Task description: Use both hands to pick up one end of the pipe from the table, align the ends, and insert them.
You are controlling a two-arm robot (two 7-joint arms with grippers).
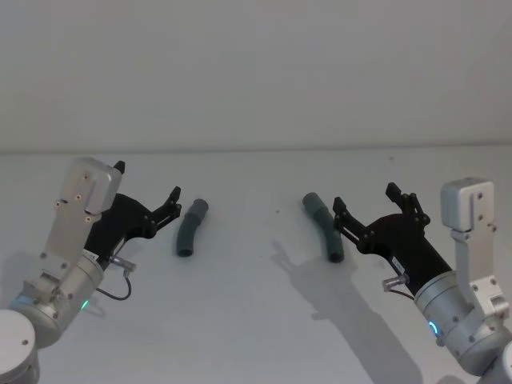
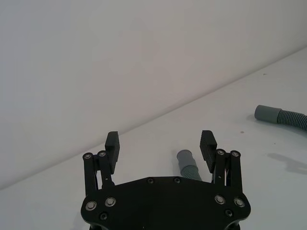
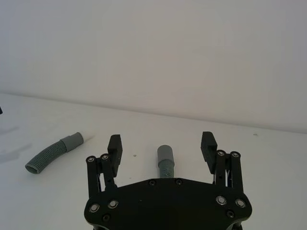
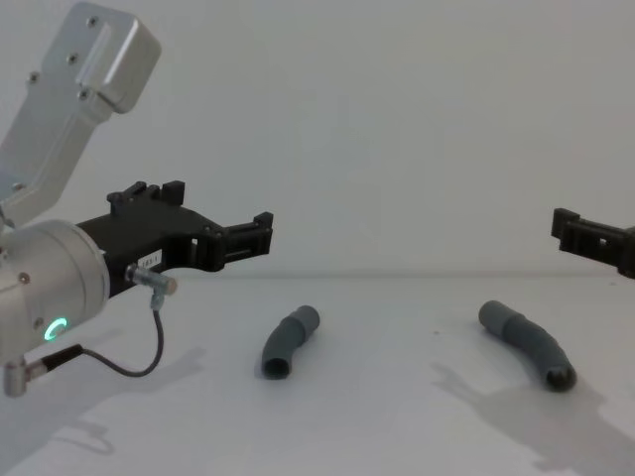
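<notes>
Head view: pipe pieces (image 1: 190, 228) lie between left tool (image 1: 148, 181) and right tool (image 1: 366, 198).

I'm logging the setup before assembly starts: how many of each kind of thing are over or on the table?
pipe pieces: 2, one at left and one at right
hands: 2, left hand and right hand, both open
Total: 4

Left end effector (image 1: 147, 181) and right end effector (image 1: 365, 197) hover, jaws spread wide.
</notes>
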